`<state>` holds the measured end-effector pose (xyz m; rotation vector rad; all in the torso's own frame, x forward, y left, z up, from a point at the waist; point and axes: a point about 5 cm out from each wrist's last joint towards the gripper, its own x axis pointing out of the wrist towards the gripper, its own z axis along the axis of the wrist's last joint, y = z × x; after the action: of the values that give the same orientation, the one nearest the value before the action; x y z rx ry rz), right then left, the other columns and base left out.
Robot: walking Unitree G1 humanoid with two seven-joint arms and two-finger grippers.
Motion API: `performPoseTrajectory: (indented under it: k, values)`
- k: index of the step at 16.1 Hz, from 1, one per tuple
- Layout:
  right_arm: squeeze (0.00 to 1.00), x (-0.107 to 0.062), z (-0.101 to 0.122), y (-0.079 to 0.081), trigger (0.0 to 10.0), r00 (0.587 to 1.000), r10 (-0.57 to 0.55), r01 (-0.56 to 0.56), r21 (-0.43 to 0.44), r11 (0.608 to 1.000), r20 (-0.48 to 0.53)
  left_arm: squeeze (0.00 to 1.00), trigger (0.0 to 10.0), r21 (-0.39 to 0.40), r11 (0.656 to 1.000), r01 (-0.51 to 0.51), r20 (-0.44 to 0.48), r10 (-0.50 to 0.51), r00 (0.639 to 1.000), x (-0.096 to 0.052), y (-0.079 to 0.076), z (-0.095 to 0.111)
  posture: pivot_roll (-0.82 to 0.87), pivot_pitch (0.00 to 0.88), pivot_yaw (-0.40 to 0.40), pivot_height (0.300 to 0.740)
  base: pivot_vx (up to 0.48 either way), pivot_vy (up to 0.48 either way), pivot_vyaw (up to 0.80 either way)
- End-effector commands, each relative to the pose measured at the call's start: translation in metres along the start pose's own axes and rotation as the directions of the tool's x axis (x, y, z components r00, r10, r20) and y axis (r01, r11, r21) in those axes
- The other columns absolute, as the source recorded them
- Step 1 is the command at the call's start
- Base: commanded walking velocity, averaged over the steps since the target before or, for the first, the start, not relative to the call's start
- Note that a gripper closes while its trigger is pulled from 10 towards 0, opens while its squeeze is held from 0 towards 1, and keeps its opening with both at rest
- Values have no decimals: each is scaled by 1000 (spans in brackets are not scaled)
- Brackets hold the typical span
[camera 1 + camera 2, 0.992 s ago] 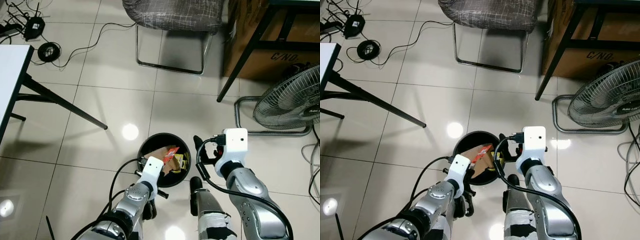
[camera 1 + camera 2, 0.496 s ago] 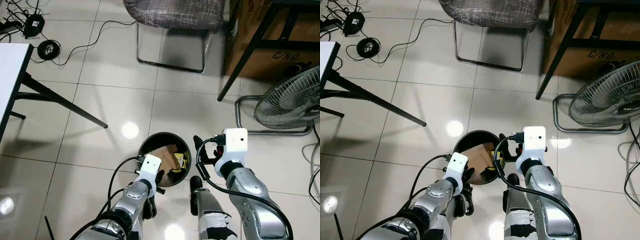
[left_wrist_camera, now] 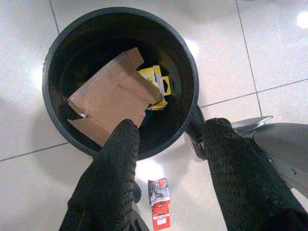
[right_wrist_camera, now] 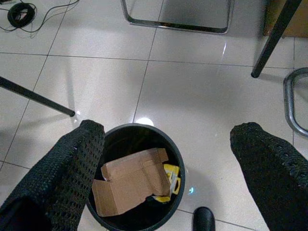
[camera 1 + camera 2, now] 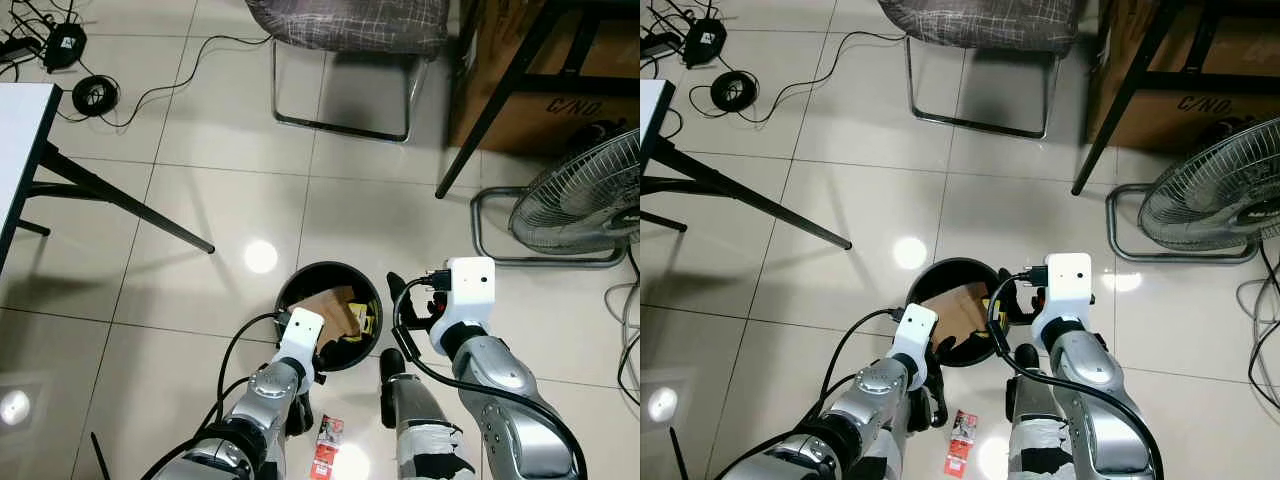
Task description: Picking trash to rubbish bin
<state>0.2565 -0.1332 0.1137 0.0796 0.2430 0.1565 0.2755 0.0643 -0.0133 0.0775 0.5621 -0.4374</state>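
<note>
The black round rubbish bin stands on the tiled floor just in front of me. Inside it lie a brown piece of cardboard and a yellow packet. A small red wrapper lies on the floor outside the bin, on its near side by my feet. My left gripper hovers open over the bin's near rim, nothing between its fingers. On the bin's right side my right gripper is held open and empty.
A grey chair stands beyond the bin. A floor fan and a dark table leg are at the right. A white table with a slanted black leg and floor cables are at the left.
A second ago the red wrapper was at my left gripper's fingers over the bin. It has left them and now lies on the floor outside the bin.
</note>
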Motion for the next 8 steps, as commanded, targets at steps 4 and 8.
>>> performPoseTrajectory:
  k: [4,8]
  values:
    - [0,1,-10,5,10000,998,30,-29,18,999,-47,1000,10000,-24,1000,-16,-64,14,998,-5,2,-20,-210,440,111,740,0,0,0]
    - [0,5,-18,6,10000,991,75,-71,34,997,-107,1000,10000,-30,999,-20,-34,19,999,-10,14,-22,-194,422,105,740,0,0,0]
